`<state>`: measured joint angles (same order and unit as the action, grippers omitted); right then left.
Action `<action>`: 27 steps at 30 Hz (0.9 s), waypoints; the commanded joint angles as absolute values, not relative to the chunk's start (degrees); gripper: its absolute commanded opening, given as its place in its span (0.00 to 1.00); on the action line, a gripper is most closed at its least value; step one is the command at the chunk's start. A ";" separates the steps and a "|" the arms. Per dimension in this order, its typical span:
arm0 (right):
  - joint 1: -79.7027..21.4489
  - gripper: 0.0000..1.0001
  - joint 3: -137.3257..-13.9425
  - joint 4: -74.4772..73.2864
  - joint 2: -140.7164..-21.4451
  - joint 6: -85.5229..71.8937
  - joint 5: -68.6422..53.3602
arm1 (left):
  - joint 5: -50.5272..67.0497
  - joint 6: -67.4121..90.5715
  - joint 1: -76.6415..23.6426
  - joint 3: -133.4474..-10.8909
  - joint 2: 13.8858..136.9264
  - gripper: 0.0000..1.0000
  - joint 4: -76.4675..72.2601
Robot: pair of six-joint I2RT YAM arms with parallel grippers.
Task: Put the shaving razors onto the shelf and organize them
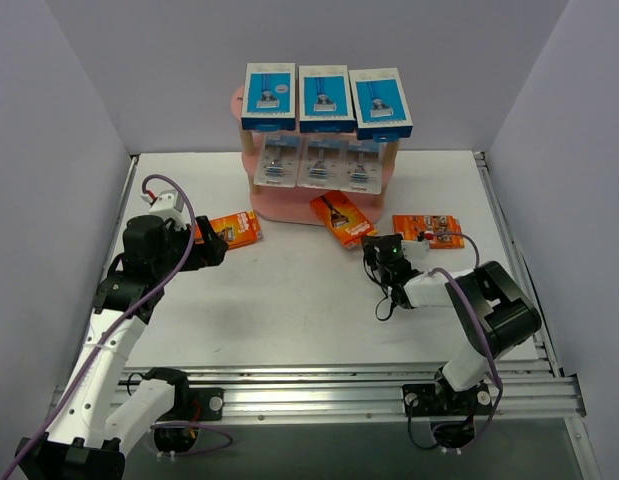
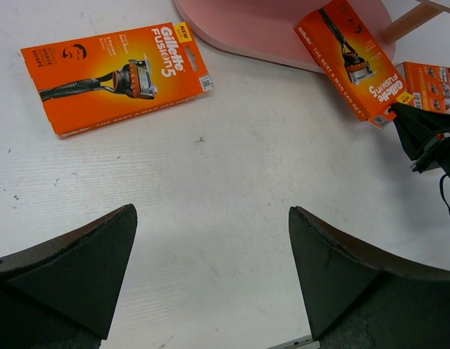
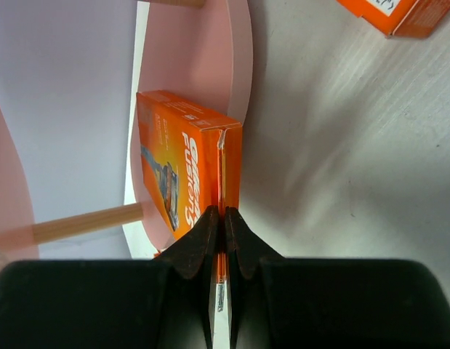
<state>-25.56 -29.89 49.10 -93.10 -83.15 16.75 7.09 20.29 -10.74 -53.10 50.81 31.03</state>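
Note:
The pink shelf [image 1: 245, 106] stands at the back with three blue-and-white boxes [image 1: 324, 98] on top and three clear grey blister packs [image 1: 320, 163] on the middle tier. My right gripper [image 1: 374, 245] is shut on the flap of an orange razor card [image 1: 341, 218] that leans on the shelf's bottom board [image 3: 203, 65]; the card also shows in the right wrist view [image 3: 182, 163]. A second orange card [image 1: 236, 230] lies flat left of the shelf, beyond my open, empty left gripper [image 1: 215, 250]. A third orange card [image 1: 429, 230] lies to the right.
Grey walls enclose the white table [image 1: 289, 310]. A metal rail [image 1: 369, 385] runs along the near edge by the arm bases.

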 commanded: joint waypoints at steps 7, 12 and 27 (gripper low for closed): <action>-27.07 0.00 -33.92 50.54 -95.19 -94.99 29.69 | 8.44 19.78 -10.81 -53.96 50.98 0.94 29.00; -27.95 0.00 -36.99 43.45 -95.01 -98.96 34.62 | 9.14 19.78 -10.90 -53.96 51.59 0.94 29.00; -32.70 0.00 -48.51 24.26 -100.81 -111.18 44.21 | 10.46 19.95 -10.90 -53.88 52.03 0.94 28.65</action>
<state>-32.12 -45.65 30.11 -100.47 -106.85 37.67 9.47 20.32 -10.79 -53.10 52.05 30.68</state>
